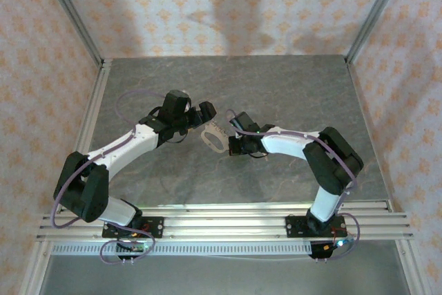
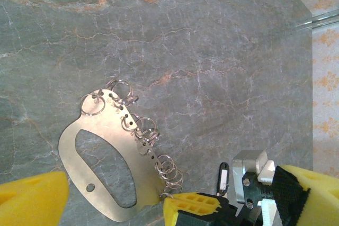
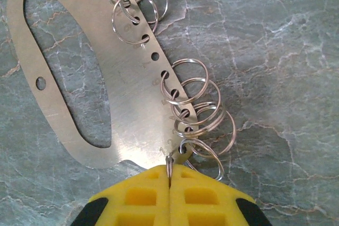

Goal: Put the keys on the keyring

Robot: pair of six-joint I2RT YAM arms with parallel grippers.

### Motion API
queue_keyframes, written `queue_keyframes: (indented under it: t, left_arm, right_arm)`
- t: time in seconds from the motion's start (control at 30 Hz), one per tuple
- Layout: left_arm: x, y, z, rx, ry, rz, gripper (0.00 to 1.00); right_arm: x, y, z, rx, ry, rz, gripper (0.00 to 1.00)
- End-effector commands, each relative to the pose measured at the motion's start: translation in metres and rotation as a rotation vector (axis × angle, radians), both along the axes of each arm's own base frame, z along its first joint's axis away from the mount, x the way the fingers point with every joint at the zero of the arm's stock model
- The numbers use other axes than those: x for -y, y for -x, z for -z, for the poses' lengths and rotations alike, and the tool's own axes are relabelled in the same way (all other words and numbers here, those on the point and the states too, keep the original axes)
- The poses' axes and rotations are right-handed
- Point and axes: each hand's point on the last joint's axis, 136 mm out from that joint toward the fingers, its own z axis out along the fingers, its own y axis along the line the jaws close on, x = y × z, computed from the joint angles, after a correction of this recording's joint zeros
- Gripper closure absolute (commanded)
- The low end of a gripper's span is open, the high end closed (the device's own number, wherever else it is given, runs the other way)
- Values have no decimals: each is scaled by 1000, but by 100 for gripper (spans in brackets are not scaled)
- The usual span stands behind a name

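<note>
Keyring is what you look at first: a flat silvery plate with a long oval cutout, and a row of small holes along one edge carrying split rings in bunches. From overhead it sits over the middle of the grey marbled counter, between the two arms, and you cannot tell whether it rests on the surface or hangs just above it. Your right pincer has its yellow fingers pressed together with no gap. They pinch a ring at the plate's narrow end, where a sliver of wire stands up out of the seam. Your left pincer is on the other side of the plate with its fingers spread wide. One finger is just beside the plate's rounded end and the other is well off to the side, gripping nothing. In the left wrist view a small dark-rimmed piece sits next to the right pincer's yellow tip, and you cannot tell whether it is the key. Patterned walls close in the counter.
</note>
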Motion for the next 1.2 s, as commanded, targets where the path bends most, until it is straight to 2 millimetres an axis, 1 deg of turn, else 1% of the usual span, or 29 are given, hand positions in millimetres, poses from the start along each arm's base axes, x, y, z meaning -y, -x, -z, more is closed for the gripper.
queue_keyframes:
  t: [0.0, 0.1, 0.2, 0.4, 0.57, 0.63, 0.73, 0.8, 0.93, 1.03, 1.17]
  left_arm:
    - [0, -4, -1, 16, 7, 1, 0]
    - [0, -4, -3, 18, 3, 2, 0]
    - [0, -6, -11, 29, 0, 7, 0]
    - [-1, -15, -43, 89, 17, 34, 0]
    - [-2, -21, -76, 150, 57, 67, 0]
    - [-2, -22, -90, 184, 70, 82, 0]
    - [2, -23, -111, 242, 105, 119, 3]
    - [6, -23, -124, 278, 126, 148, 6]
    - [15, -18, -152, 367, 173, 215, 14]
    - [23, -12, -171, 431, 215, 274, 22]
    - [34, -3, -190, 501, 273, 352, 35]
  right_arm:
    - [-6, -3, -11, 26, -17, -14, 100]
    - [-5, -5, -28, 66, -31, -22, 100]
    - [-7, -10, -60, 141, -63, -52, 100]
    - [-16, -20, -147, 337, -205, -144, 100]
    - [-15, -30, -220, 490, -358, -169, 100]
    - [-14, -32, -244, 531, -419, -177, 100]
    - [-12, -32, -277, 584, -519, -187, 100]
    - [-9, -31, -294, 606, -576, -190, 100]
    - [-4, -25, -315, 608, -695, -207, 100]
    - [0, -21, -324, 590, -781, -227, 100]
    - [3, -14, -332, 562, -873, -266, 100]
